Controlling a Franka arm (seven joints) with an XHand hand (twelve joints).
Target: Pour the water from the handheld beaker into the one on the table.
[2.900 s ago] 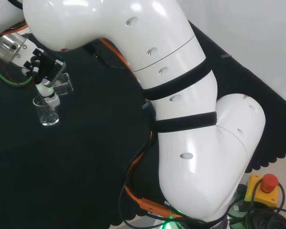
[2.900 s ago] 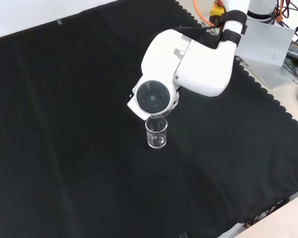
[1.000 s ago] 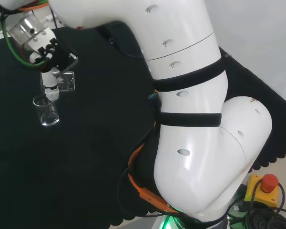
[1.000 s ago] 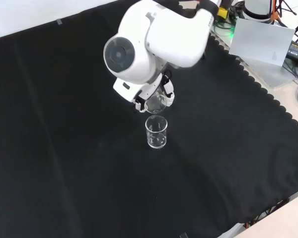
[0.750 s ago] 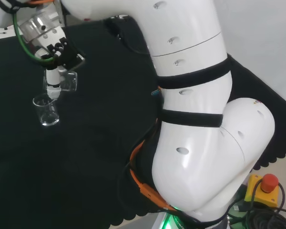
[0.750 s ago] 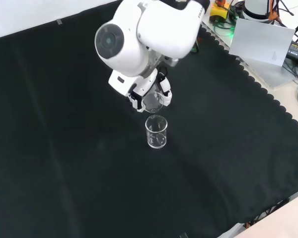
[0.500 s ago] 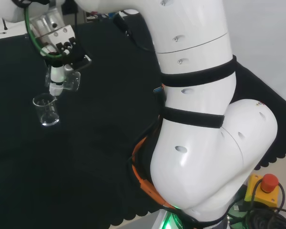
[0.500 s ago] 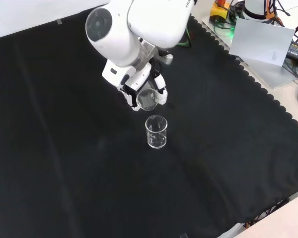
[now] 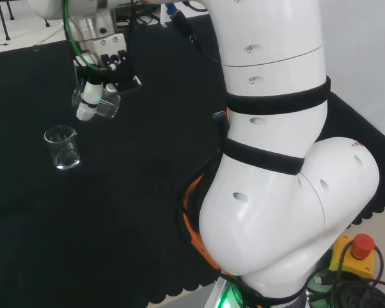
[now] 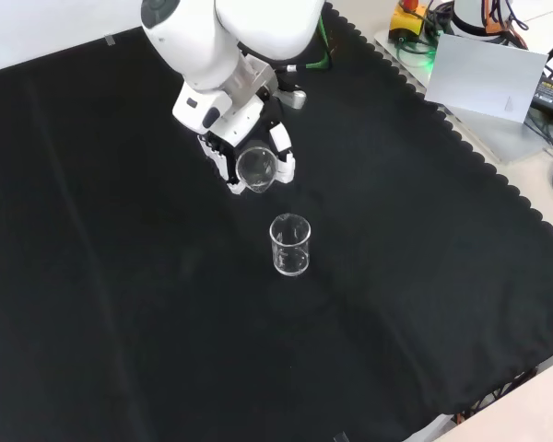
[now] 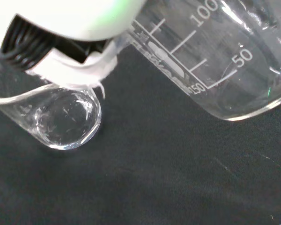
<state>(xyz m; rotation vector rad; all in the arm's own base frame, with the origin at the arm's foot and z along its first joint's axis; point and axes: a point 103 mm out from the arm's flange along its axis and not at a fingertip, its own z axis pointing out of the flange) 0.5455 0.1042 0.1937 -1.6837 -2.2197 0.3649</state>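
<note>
Hovering over the black cloth (image 10: 120, 276), the hand (image 10: 223, 147) carries a tipped glass beaker (image 10: 256, 168) up and off to one side of its target.

Its fingers are curled round that handheld beaker's wall, mouth tilted sideways. Below the hand and well apart stands the table beaker (image 10: 290, 246), upright. Both look light, stiff, slick and breakable; mid-wall seems the safest place to grip.

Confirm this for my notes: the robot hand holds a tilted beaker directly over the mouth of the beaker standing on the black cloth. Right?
Not quite. The robot hand does hold a tilted beaker, but it is not over the standing beaker. The front view shows it off to the upper left of that one, with bare black cloth between them.
</note>
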